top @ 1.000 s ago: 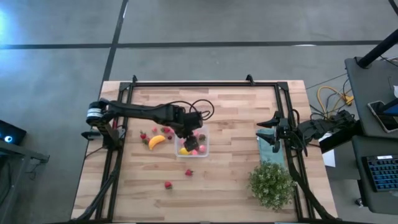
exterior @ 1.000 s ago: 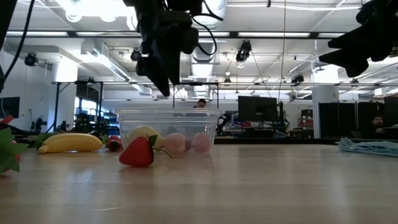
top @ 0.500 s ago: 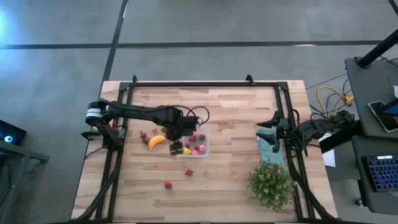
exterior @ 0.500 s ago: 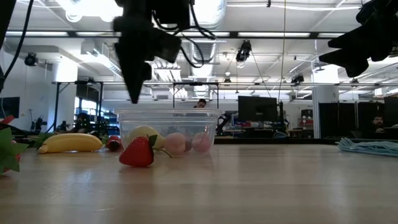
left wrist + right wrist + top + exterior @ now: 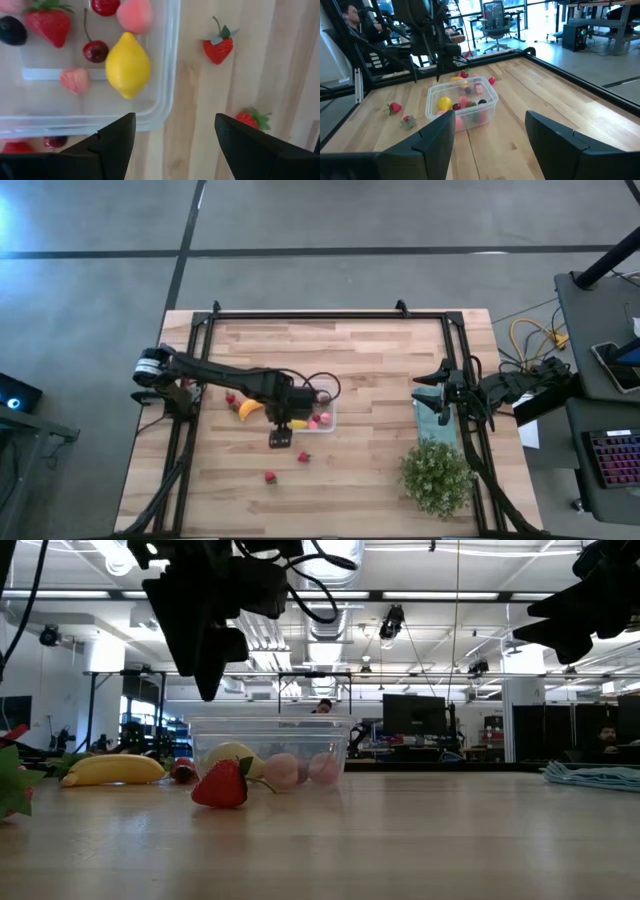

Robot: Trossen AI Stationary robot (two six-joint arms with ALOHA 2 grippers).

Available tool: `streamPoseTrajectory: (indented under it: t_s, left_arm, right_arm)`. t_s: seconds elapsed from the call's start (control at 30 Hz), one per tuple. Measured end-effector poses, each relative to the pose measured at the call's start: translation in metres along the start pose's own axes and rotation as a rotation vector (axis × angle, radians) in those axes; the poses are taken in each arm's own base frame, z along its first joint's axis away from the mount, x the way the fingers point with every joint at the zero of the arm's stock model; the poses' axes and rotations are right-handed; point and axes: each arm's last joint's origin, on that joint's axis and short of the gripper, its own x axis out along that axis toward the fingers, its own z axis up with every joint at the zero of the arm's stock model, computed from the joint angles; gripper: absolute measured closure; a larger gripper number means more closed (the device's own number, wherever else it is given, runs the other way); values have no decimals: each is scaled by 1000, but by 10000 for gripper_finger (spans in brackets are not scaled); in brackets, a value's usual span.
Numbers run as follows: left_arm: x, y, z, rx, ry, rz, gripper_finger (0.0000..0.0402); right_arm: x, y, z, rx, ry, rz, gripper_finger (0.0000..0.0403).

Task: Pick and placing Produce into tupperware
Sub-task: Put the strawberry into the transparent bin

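The clear tupperware [image 5: 315, 416] stands on the table and holds a yellow lemon [image 5: 128, 65], a strawberry [image 5: 48, 26], cherries and pink pieces. My left gripper [image 5: 175, 145] is open and empty, above the box's near wall and the table beside it [image 5: 280, 440]. Two strawberries [image 5: 218, 45] [image 5: 252, 119] lie on the table nearer the near edge. A yellow banana [image 5: 250, 408] and red berries [image 5: 230, 398] lie left of the box. My right gripper [image 5: 440, 394] waits open over the teal cloth [image 5: 437, 423] at the right.
A green bushy plant [image 5: 436, 476] stands at the near right. A black frame [image 5: 330, 314] runs along the table's far and side edges. In the low view the banana [image 5: 112, 769] lies left of the box and a strawberry [image 5: 222, 785] in front of it.
My left gripper has gone from above the tupperware's inside toward the table's near edge and a little left, and now hangs over the box's near wall. The fruit and the box have stayed where they were.
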Motion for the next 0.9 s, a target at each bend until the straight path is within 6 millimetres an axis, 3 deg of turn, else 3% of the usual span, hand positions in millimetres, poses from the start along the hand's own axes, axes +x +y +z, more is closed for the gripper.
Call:
streamPoseTrajectory:
  t_s: [0.27, 0.43, 0.73, 0.9]
  left_arm:
    - [6, -31, -7, 9, 8, 31, 144]
    - [11, -51, -7, -80, -99, 124, 144]
    - [25, -89, 12, -282, -457, -65, 144]
    - [46, -95, 12, -345, -422, -60, 144]
  right_arm:
    - [0, 0, 0, 0, 0, 0, 170]
    - [0, 0, 0, 0, 0, 0, 170]
    - [0, 0, 0, 0, 0, 0, 170]
    - [0, 0, 0, 0, -1, 0, 170]
